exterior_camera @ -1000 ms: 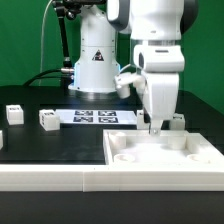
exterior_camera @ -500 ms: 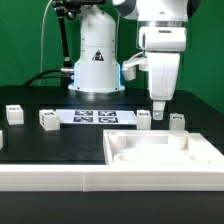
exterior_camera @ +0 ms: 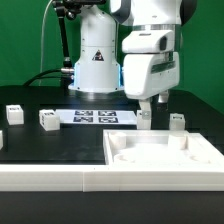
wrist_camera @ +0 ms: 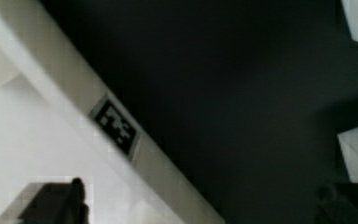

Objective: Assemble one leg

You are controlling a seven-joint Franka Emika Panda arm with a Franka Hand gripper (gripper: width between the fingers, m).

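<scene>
We see a black tabletop [exterior_camera: 40, 145] carrying the marker board [exterior_camera: 97, 117] and a wide white panel [exterior_camera: 165, 152]. Five legs [exterior_camera: 13, 114] [exterior_camera: 48, 119] [exterior_camera: 143, 118] [exterior_camera: 177, 122] stand on it: three at the exterior view's left, two just behind the panel.

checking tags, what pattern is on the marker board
The marker board shows black-and-white square tags; exterior view.

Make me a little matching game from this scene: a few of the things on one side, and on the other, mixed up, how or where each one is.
Things:
1. gripper
2. leg below the gripper
3. panel
4. marker board

States:
a. lying flat on the table, printed with black-and-white squares
b. open, holding nothing
c. wide and white, nearest the camera
d. standing upright on the table, not held

Pairs: 1-b, 2-d, 3-c, 4-a.
</scene>
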